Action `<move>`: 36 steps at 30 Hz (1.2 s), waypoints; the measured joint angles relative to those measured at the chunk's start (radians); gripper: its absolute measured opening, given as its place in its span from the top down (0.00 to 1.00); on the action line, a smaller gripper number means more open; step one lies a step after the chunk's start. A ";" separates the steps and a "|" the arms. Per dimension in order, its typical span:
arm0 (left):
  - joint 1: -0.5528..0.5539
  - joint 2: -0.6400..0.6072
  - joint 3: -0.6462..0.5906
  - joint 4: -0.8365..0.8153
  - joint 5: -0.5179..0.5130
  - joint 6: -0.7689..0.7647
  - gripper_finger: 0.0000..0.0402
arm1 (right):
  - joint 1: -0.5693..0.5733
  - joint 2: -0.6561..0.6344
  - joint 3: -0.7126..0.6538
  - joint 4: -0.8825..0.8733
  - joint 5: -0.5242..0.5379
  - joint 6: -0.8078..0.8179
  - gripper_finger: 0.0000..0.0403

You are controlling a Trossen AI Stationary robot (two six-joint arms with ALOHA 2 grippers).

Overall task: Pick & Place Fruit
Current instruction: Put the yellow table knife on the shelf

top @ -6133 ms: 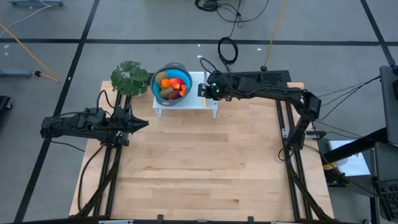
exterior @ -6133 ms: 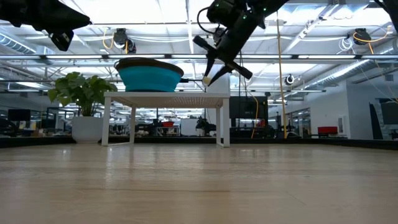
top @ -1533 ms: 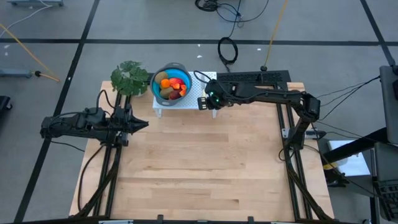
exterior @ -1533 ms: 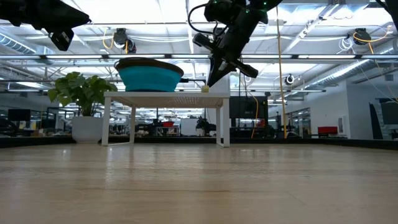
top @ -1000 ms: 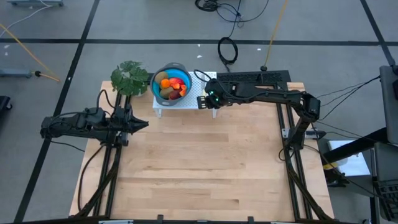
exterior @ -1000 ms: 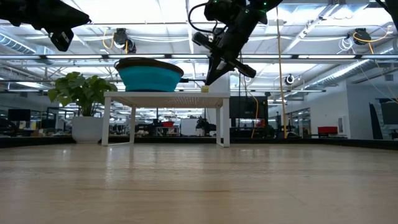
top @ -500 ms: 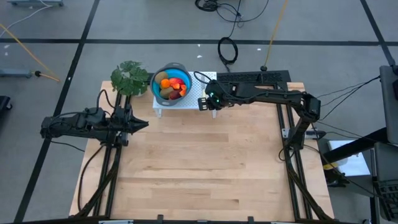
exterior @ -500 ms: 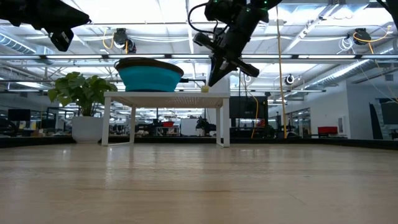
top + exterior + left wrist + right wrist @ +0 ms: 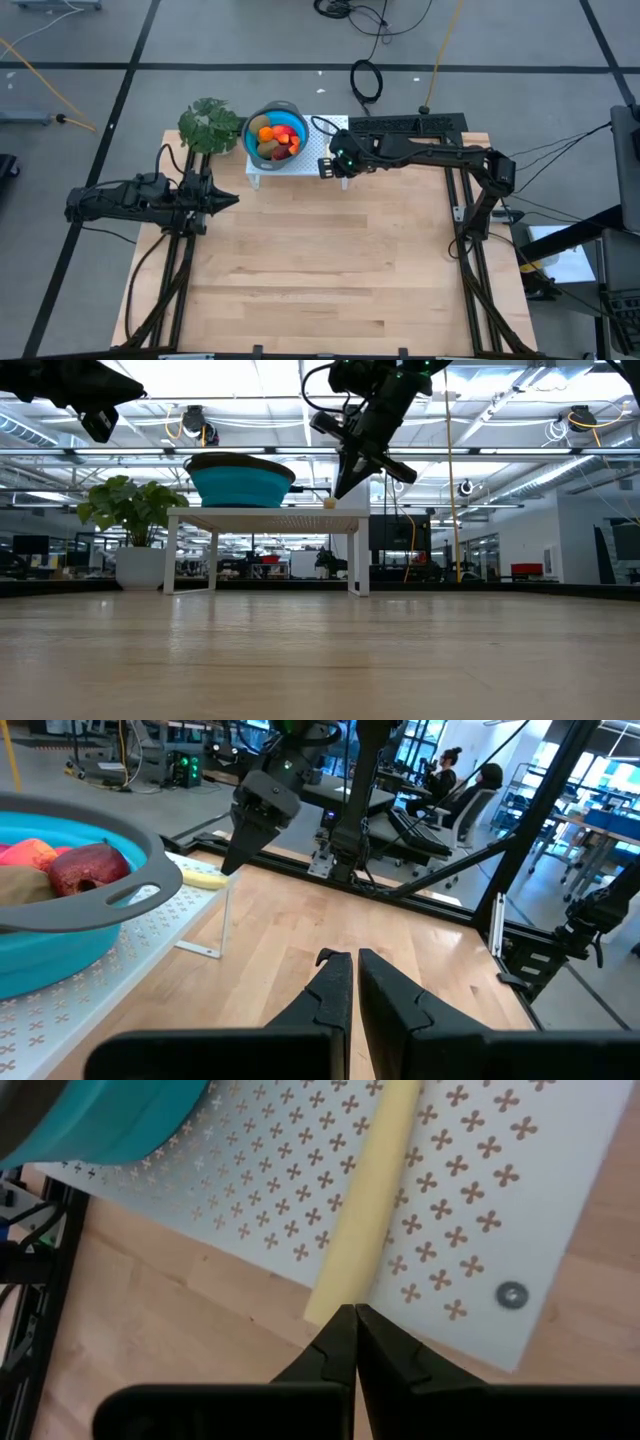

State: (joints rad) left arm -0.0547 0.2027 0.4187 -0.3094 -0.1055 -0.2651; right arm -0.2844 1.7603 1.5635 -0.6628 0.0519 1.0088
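Observation:
The fruit (image 9: 275,140) lies heaped in a teal bowl with a grey rim (image 9: 250,143). The bowl stands on a small white perforated stand (image 9: 318,130) at the table's far edge. A dark red piece (image 9: 90,868) and an orange one (image 9: 25,852) show above the rim. A slim pale yellow banana lies on the stand beside the bowl. My right gripper (image 9: 354,1320) is shut, slanting down over the stand's near right corner, its tips at the banana's near end. My left gripper (image 9: 347,960) is shut and level above the table's left side, holding nothing. My right gripper has its shut fingertips (image 9: 336,490) at the near end of the banana, coming from above and slanting down. Nothing is between the fingers. Whether the tips touch the banana, I cannot tell.
A green leafy plant (image 9: 210,125) stands left of the bowl at the far edge. The bare wooden table top (image 9: 330,260) stretches from the stand to the near edge. Black frame rails (image 9: 470,250) run along both sides.

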 joint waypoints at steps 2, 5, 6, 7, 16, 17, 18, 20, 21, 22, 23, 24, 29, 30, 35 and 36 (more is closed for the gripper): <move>0.000 0.000 0.000 0.000 0.000 0.000 0.95 | 0.000 0.000 0.000 0.000 0.003 0.000 1.00; 0.000 0.000 0.000 0.000 0.000 0.000 0.95 | 0.000 0.000 0.000 0.001 0.004 0.000 1.00; 0.000 0.000 0.000 0.000 0.000 0.000 0.95 | 0.001 0.000 0.000 0.001 0.004 0.000 1.00; 0.000 0.000 0.000 0.000 0.000 0.000 0.95 | 0.002 0.000 0.000 0.002 0.004 0.000 1.00; 0.000 0.000 0.000 0.001 -0.001 -0.003 0.95 | 0.005 0.000 0.000 0.025 0.026 0.000 1.00; 0.000 0.000 0.000 0.001 -0.001 -0.004 0.95 | 0.006 0.000 0.000 0.023 0.026 0.000 1.00; 0.000 0.000 0.000 0.002 -0.001 -0.004 0.95 | 0.006 0.000 0.000 0.023 0.026 -0.001 1.00; 0.000 0.000 0.000 0.010 -0.001 -0.004 0.95 | 0.006 0.000 0.000 0.023 0.027 -0.002 1.00; 0.000 0.000 0.000 0.015 -0.001 -0.004 0.95 | 0.006 0.000 0.000 0.023 0.029 -0.004 1.00; 0.000 0.000 0.000 0.020 -0.001 -0.004 0.95 | 0.006 0.000 0.000 0.023 0.029 -0.005 1.00; 0.000 0.000 0.000 0.023 -0.001 -0.004 0.95 | 0.006 0.000 0.000 0.022 0.029 -0.007 1.00; 0.000 0.000 0.000 0.024 -0.001 -0.003 0.95 | 0.006 0.000 0.000 0.020 0.029 -0.007 1.00; 0.000 0.000 0.000 0.023 -0.001 -0.002 0.95 | 0.006 -0.002 -0.014 0.006 0.030 -0.003 1.00; 0.000 0.000 0.000 0.023 -0.001 -0.002 0.95 | 0.007 -0.002 -0.023 0.016 0.030 -0.001 1.00; 0.000 0.000 0.000 0.023 -0.001 0.000 0.95 | 0.008 -0.002 -0.039 0.058 0.027 0.016 1.00; 0.000 0.000 0.000 0.023 -0.001 0.000 0.95 | 0.008 -0.002 -0.039 0.062 0.027 0.016 1.00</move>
State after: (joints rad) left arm -0.0547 0.2024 0.4187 -0.2863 -0.1062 -0.2649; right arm -0.2764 1.7588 1.5246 -0.6008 0.0789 1.0252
